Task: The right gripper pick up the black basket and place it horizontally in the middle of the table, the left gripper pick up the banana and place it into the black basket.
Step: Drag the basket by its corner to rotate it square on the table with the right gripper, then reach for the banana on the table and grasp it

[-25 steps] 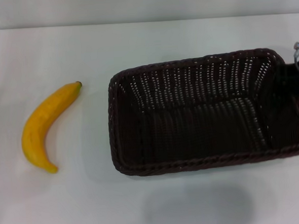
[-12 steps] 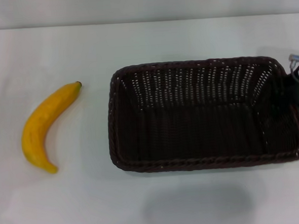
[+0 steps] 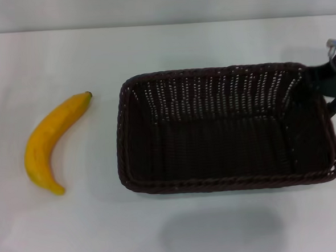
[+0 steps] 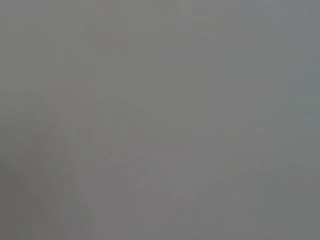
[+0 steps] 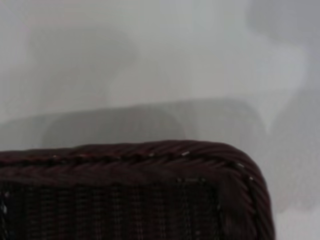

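- Dark woven black basket point(image 3: 225, 128) sits on the white surface point(image 3: 152, 47) in the head view, long side running left to right, centre-right, flat on its base, open top up, nothing inside.
- Same view: banana point(image 3: 52, 143) lies on the surface well left of the basket, apart from it, curved, dark stem tip pointing up-right toward the basket's far left corner.
- Same view: right tool point(image 3: 331, 82) at the right edge, right against the basket's far right corner; dark body overlaps the rim there. Can't tell how wide it is or whether it grips the rim.
- Left wrist view: only plain grey, nothing to make out; left tool not seen in any view.
- Right wrist view: basket point(image 5: 150, 195) corner with braided rim fills the lower part, pale surface point(image 5: 150, 60) with soft shadows beyond it; tool's own fingers not shown.
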